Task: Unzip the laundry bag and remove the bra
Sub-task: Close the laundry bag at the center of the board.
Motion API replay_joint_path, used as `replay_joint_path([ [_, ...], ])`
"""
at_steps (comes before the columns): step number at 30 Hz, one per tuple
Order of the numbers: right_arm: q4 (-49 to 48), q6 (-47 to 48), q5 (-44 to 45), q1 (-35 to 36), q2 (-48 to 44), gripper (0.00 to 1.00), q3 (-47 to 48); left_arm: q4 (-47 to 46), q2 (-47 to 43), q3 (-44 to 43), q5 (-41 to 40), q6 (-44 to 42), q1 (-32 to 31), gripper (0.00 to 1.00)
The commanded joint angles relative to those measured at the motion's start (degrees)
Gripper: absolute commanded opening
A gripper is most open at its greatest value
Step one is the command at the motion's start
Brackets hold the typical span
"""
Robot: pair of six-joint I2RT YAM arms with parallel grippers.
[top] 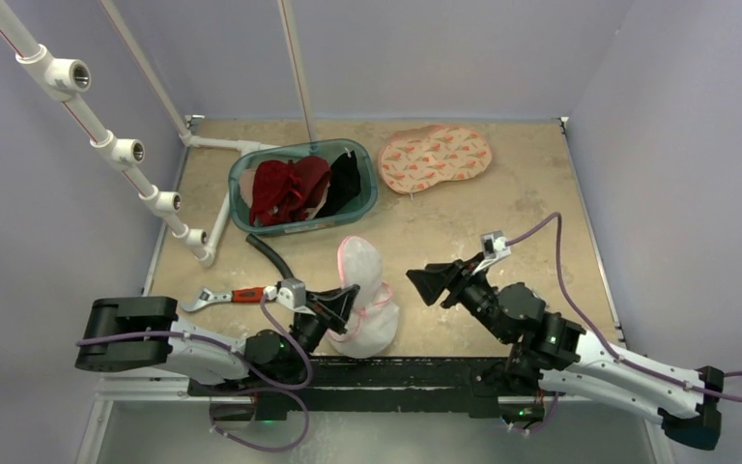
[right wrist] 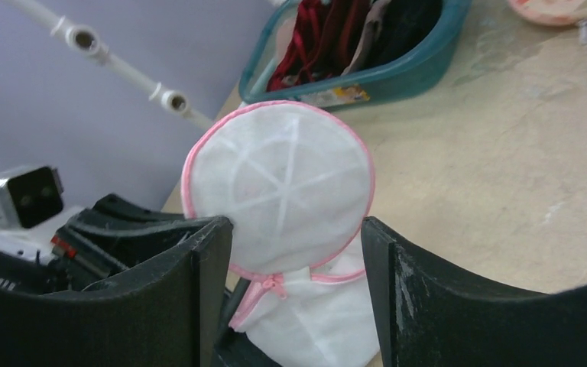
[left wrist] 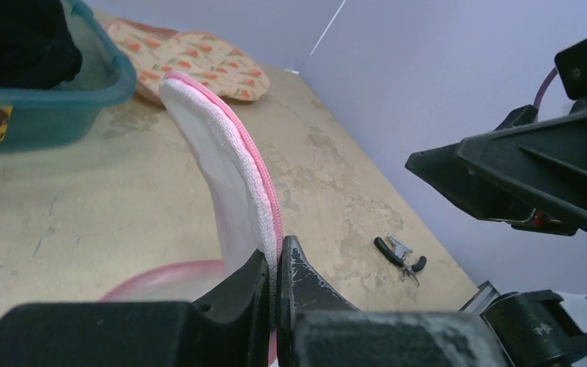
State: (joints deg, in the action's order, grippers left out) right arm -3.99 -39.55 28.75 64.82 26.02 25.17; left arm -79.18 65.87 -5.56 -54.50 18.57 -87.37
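Lilac walls (top: 415, 48) enclose a mottled beige tabletop (top: 512, 222). At lower centre, the left gripper (top: 352, 295) is closed tight on the pink-trimmed edge of the white mesh laundry bag (top: 362, 266). Further right, the right gripper (top: 423, 287) is open, empty and clear of the bag.

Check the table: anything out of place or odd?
Yes, stray tools among laundry: a red-handled wrench beside the left arm, a black hose near the basket, and small pliers near the edge of the table. None belong to a laundry setup. Nothing looks spilled or damaged.
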Motion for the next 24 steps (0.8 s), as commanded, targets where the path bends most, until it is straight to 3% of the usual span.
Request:
replay_joint_path([
  [1,-8.08,0.87,-9.9,0.08,2.46,0.64,-3.32,-21.26,2.9,5.38,-3.64,13.06,0.27,0.0],
  [8,-15.12,-0.87,-16.5,0.07,7.38,0.67,-9.14,-17.71,5.65,9.81,-7.26,26.07,0.27,0.0],
  [14,-12.61,0.97,-18.64,0.12,11.92,0.7,-8.71,-2.64,-0.77,10.63,-6.79,34.75,0.18,0.02],
  [16,-12.05,1.08,-18.38,0.06,11.44,0.69,-9.36,7.64,-5.48,9.42,-6.32,37.63,0.16,0.2],
  [19,-10.16,0.26,-16.73,0.1,11.88,0.69,-9.34,32.34,-13.72,5.51,-6.36,44.26,0.14,0.44],
  [24,-8.55,-2.79,-15.6,0.09,11.13,0.69,-10.44,47.12,-22.71,2.04,-6.54,44.4,0.18,0.55],
])
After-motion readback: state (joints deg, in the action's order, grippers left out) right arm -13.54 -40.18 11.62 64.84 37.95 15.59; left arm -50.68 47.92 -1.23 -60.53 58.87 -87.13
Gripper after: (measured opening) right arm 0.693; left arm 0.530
